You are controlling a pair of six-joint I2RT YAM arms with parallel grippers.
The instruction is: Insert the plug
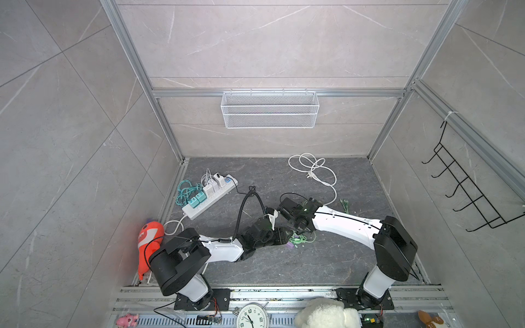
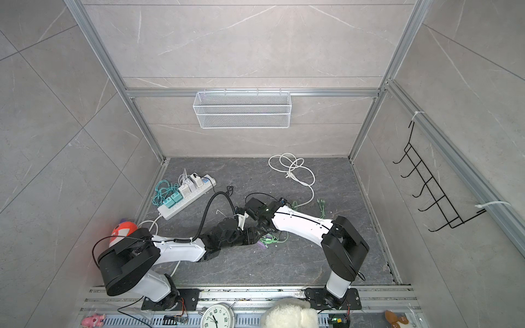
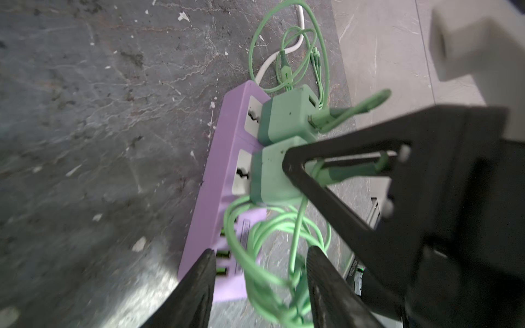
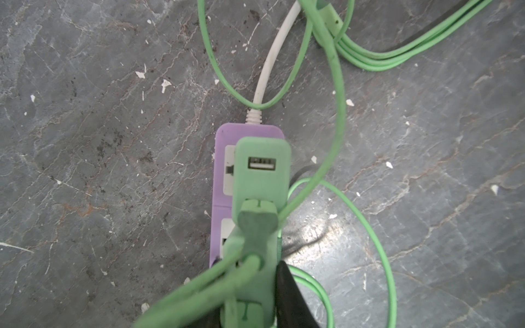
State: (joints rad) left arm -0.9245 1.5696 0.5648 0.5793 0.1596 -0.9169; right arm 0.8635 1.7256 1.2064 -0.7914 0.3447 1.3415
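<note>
A purple power strip (image 3: 221, 181) lies on the dark floor and is mostly hidden under the arms in a top view (image 1: 290, 246). One green plug (image 3: 284, 116) stands in its end socket, its USB port facing up (image 4: 262, 176). A second green plug (image 3: 272, 173) stands beside it on the strip. My right gripper (image 4: 250, 301) is shut on this second plug, one black finger (image 4: 287, 289) flat against its side. How deep its prongs sit is hidden. My left gripper (image 3: 260, 269) is open over the strip's other end, with loose green cable (image 3: 255, 233) between its fingers.
A white power strip (image 1: 210, 196) full of chargers lies at the back left. A coiled white cord (image 1: 312, 170) lies at the back right. An orange plush toy (image 1: 149, 241) leans by the left arm's base. A wire basket (image 1: 270, 109) hangs on the back wall.
</note>
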